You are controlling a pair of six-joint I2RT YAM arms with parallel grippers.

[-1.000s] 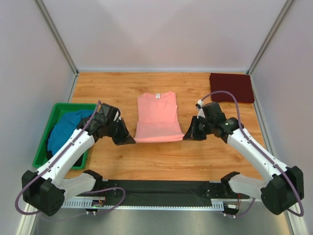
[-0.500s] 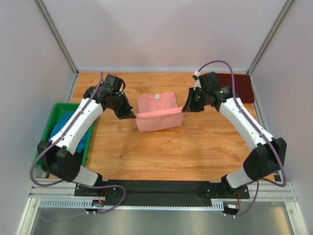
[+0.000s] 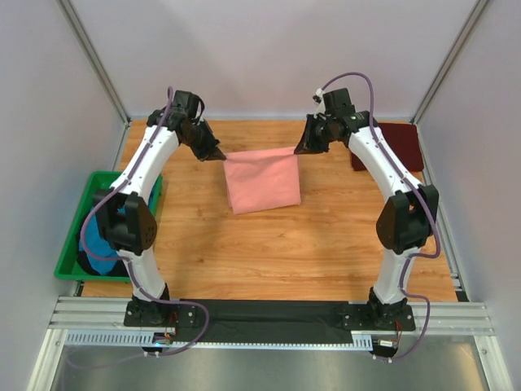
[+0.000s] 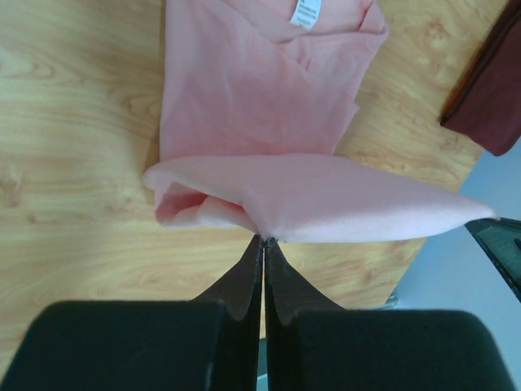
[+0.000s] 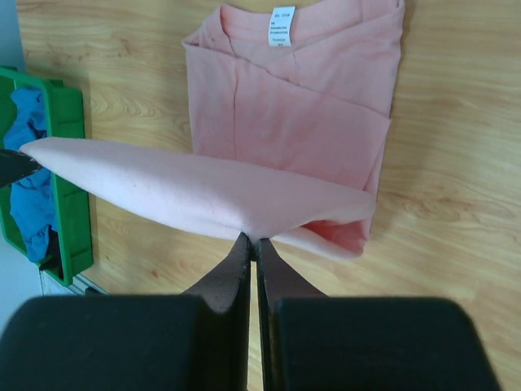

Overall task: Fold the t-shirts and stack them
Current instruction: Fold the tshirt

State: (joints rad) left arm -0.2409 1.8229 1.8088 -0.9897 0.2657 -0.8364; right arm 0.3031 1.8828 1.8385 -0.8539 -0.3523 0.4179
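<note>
The salmon-pink t-shirt [image 3: 262, 181] lies mid-table with its near hem lifted and carried over toward its collar. My left gripper [image 3: 221, 155] is shut on the hem's left corner [image 4: 265, 238]. My right gripper [image 3: 296, 151] is shut on the right corner [image 5: 254, 237]. The hem hangs stretched between them above the shirt's lower layer, and the white neck label [image 5: 281, 27] shows beyond it. A dark maroon t-shirt [image 3: 403, 142] lies folded at the far right corner. The teal-blue t-shirt [image 3: 91, 248] sits crumpled in the bin.
The green plastic bin [image 3: 69, 244] stands at the table's left edge, next to the left arm's base. White walls and metal posts close in the far and side edges. Bare wood shows in front of the pink shirt.
Both grippers have carried the pink shirt's near hem up and away, from the near side of the shirt to above its far edge. The shirt now looks somewhat shorter.
</note>
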